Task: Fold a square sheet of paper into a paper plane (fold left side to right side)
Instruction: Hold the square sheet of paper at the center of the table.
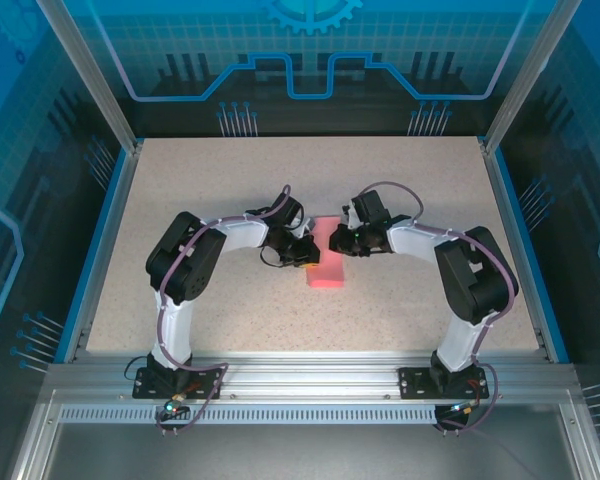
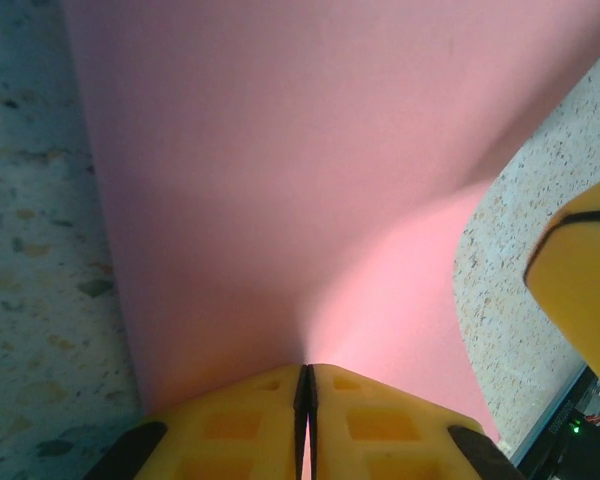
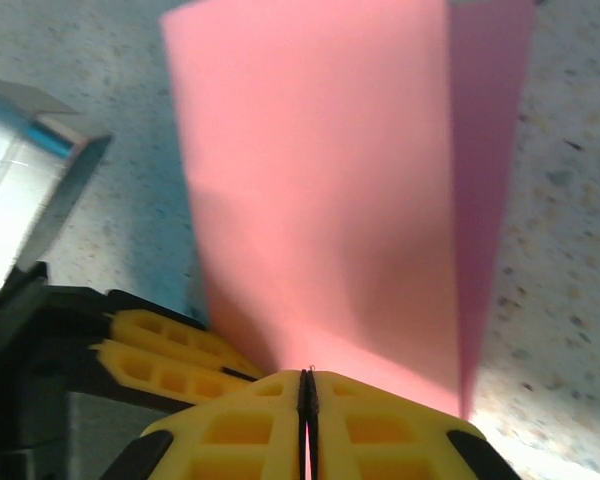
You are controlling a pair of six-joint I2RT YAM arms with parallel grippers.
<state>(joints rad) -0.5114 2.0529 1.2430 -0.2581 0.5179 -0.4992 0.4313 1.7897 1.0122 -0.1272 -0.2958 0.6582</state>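
Clamped tight, no gap on either side: left gripper fingers pinching one edge of the pink paper, right gripper fingers pinching another.

Widest first: speckled beige table, blue-edged, under everything. On it, two black-and-white arms bent inward from the near edge, left arm and right arm, wrists almost meeting at mid-table.

Between them, the paper — from above a narrow pink strip running away from the bases, left gripper at its left side, right gripper at its right side. Hard to tell whether the near end touches the table.

From the left wrist: pink rising away from the closed tips, bowed, shadowed down the middle, tabletop showing on both sides. From the right wrist: two layers of paper, a brighter front one and a darker one peeking out along the right — doubled over, not lying flat.

Smallest last: yellow fingertip of the right gripper just beside the paper's edge, and the left gripper low on the left, close by the right one.
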